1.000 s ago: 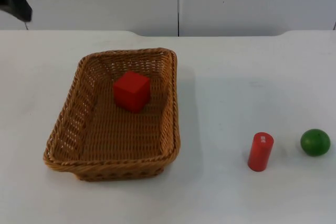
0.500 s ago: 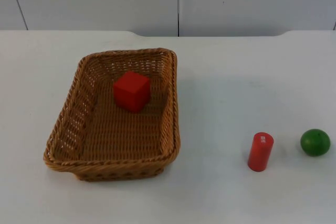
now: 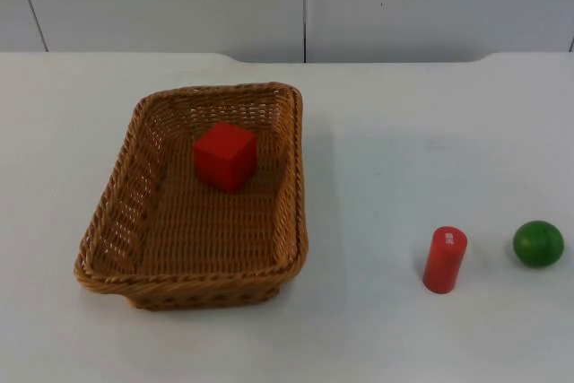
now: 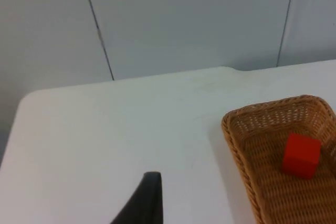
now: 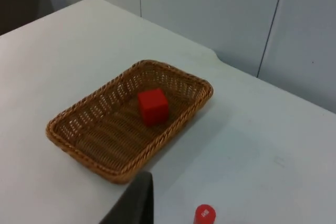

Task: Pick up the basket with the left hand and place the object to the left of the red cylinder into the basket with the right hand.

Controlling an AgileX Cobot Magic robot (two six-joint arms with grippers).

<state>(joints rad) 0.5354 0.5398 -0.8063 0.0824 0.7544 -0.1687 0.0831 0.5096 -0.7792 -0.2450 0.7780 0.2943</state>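
A brown wicker basket rests on the white table, left of the middle. A red cube lies inside it, toward the far end. A red cylinder stands upright at the front right, with nothing between it and the basket. My left gripper hangs high over the table's near left part, well away from the basket and the cube. My right gripper is high above the near side, looking over the basket, the cube and the cylinder.
A green ball sits just right of the cylinder. The grey partition wall closes the table's far edge. Bare table stretches between the basket and the cylinder.
A dark part of the left arm stood at the top view's upper left corner one second ago and has since left the picture. Basket, cube, cylinder and ball have not moved.
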